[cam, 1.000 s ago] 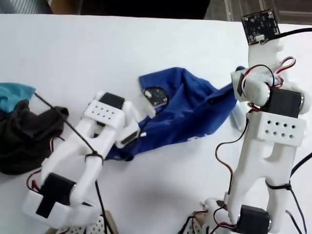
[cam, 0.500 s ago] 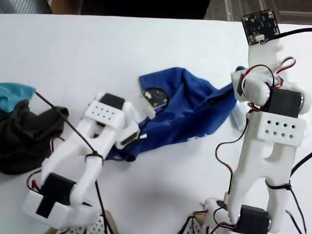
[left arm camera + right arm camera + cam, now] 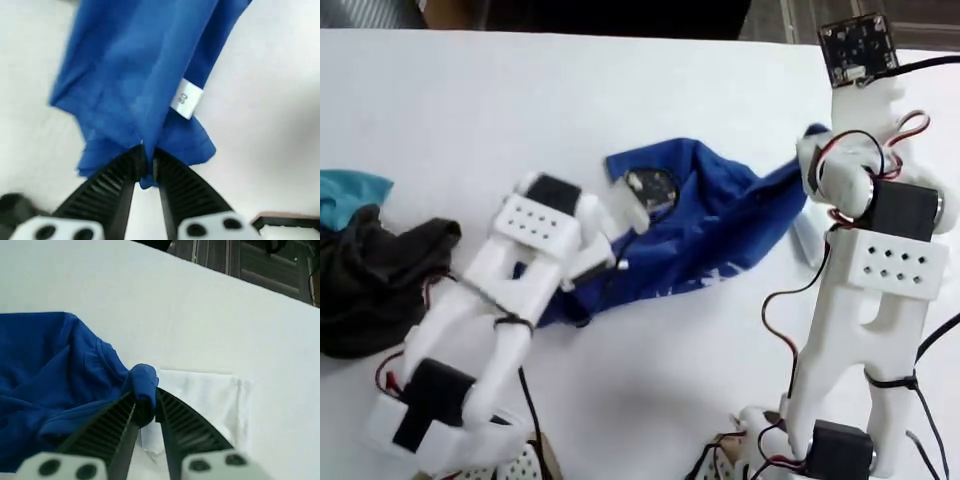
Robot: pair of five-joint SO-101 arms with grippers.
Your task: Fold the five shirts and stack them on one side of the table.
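**A:** Blue shirt (image 3: 710, 230), where does it lie?

**B:** Bunched mid-frame on the white table (image 3: 470, 110), pulled between both arms, well apart from the top edge.

**A:** And near the edges?

**B:** A black garment (image 3: 370, 290) is heaped at the left edge, with a teal garment (image 3: 345, 190) above it. A white folded cloth (image 3: 210, 395) lies just beside the shirt's right tip.

**A:** The jaws?

**B:** The left gripper (image 3: 146, 160) is pinching the shirt's lower-left edge. The right gripper (image 3: 145, 407) is clamped on its upper-right tip.
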